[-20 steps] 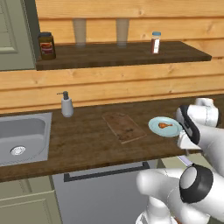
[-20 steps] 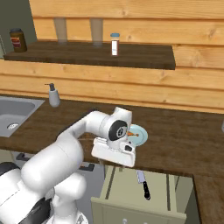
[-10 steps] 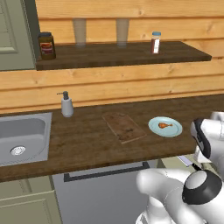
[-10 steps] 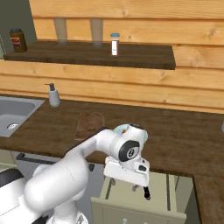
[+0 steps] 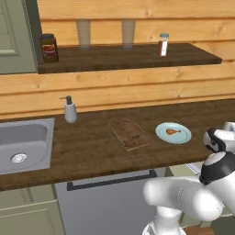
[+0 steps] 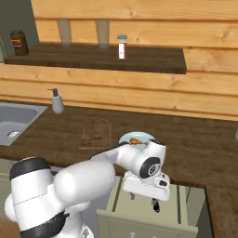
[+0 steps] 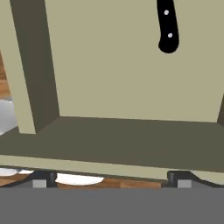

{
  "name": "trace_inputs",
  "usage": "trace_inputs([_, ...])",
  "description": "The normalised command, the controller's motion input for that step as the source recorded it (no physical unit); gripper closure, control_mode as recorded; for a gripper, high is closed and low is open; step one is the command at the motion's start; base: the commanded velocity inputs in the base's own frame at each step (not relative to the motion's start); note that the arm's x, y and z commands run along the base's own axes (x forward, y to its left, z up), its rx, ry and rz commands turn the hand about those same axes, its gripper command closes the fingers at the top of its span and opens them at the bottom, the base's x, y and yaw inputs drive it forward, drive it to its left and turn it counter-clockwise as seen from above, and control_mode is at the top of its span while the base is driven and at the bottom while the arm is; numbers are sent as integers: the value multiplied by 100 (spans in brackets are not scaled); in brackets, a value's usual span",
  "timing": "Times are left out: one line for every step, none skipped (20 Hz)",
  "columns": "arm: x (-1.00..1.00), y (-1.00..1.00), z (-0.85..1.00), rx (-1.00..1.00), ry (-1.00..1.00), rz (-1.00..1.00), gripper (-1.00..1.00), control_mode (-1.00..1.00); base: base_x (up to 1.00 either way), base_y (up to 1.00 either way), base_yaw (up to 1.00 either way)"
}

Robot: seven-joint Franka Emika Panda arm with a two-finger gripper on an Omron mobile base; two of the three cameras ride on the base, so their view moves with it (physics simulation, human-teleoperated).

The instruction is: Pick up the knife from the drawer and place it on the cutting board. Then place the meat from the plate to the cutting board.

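**Reach into drawer, knife not yet held**

Tool [image 6: 155, 201] low over the open drawer [image 6: 186, 204], pointed down into it, apparently lining up on the knife [image 7: 167, 26]. Knife lying flat on the pale drawer floor; black handle with two pale rivets seen at the top of the hand view, well apart from the fingertips [image 7: 41, 180] at the bottom edge. Fingers spread wide, nothing between them (tips near opposite sides of the hand view).

Drawer pulled out below the bench [image 5: 92, 147] edge, giving access from above. Cutting board [image 5: 130, 133] bare on the bench, just beside the plate [image 5: 181, 136]; meat [image 5: 171, 131] resting on the plate. Board near both sources, so likely short carries.

Judgement: first step under way. Next move probably calls for shifting the tool toward the handle, then descending to close across it.
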Motion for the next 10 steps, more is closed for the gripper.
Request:
trace_inputs([33,-29,-33,3,1,3,-100,-100,0,0,0])
trace_inputs([32,-31,-35,3,1,3,-100,-100,0,0,0])
trace_inputs([24,-33,-41,4,0,3,-100,-100,0,0,0])
trace_inputs([20,-23,-49,2,1,2,-100,-100,0,0,0])
trace_inputs([11,-17,-56,1,1,1,-100,-100,0,0,0])
trace_inputs([7,-9,-58,0,1,0,-100,-100,0,0,0])
trace_inputs([8,-1,-58,0,2,0,-100,-100,0,0,0])
trace_inputs([8,-3,-59,0,3,0,-100,-100,0,0,0])
trace_inputs([9,-4,-65,0,3,0,-100,-100,0,0,0])
trace_inputs([4,-6,-69,0,1,0,-100,-100,0,0,0])
